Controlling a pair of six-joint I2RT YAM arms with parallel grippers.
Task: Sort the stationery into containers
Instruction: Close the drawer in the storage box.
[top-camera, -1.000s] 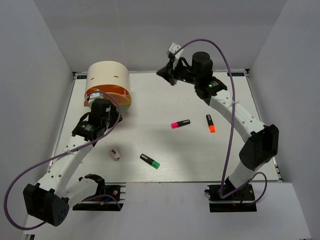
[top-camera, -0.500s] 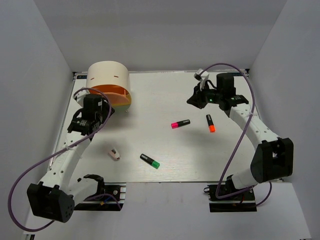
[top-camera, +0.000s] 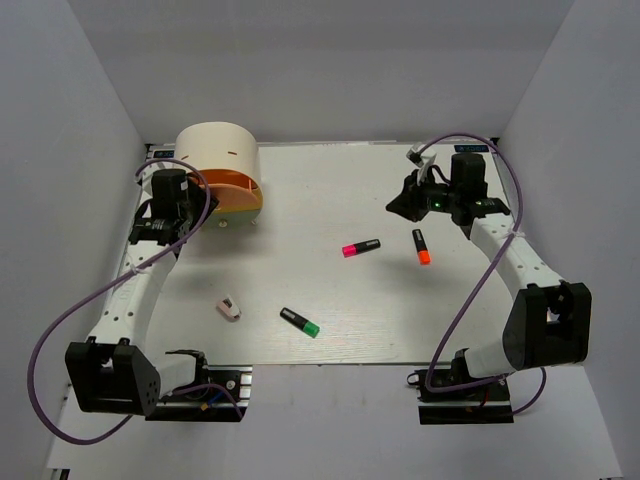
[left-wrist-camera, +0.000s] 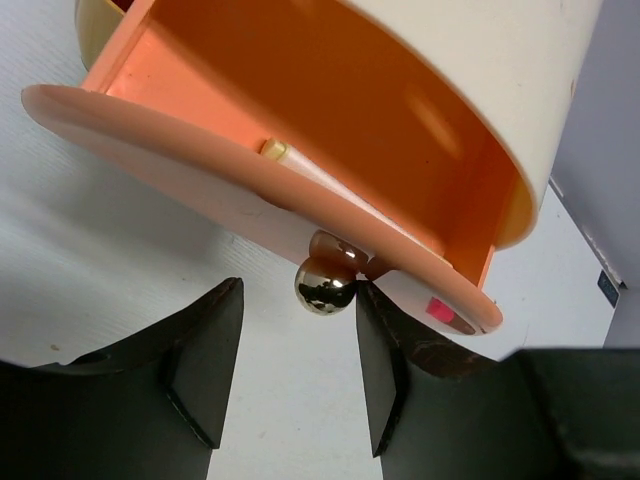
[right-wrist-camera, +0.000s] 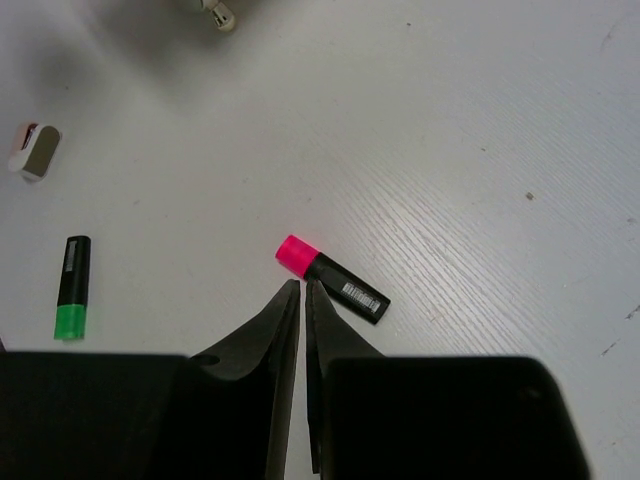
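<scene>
The left wrist view alone shows the left tool (left-wrist-camera: 295, 325) spread apart, flanking the knob (left-wrist-camera: 325, 285) of the pulled-out orange drawer (left-wrist-camera: 200, 190), with a pen (left-wrist-camera: 285, 155) inside. The right tool (right-wrist-camera: 301, 300) is pressed together just below the pink highlighter (right-wrist-camera: 332, 279) at frame centre. Only the top view shows the orange highlighter (top-camera: 421, 246), right of centre on the worktop (top-camera: 330, 190).

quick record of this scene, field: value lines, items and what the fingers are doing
organizer: cream drum-shaped desk organizer, far left in top view
drawer: orange drawer, open, thin yellow-and-white pen inside
loose: pink-capped black highlighter, orange-capped highlighter, green-capped highlighter, white-pink mini stapler
left gripper: fingers open, flanking round metal knob
right gripper: fingers shut, empty, near pink-capped highlighter
</scene>
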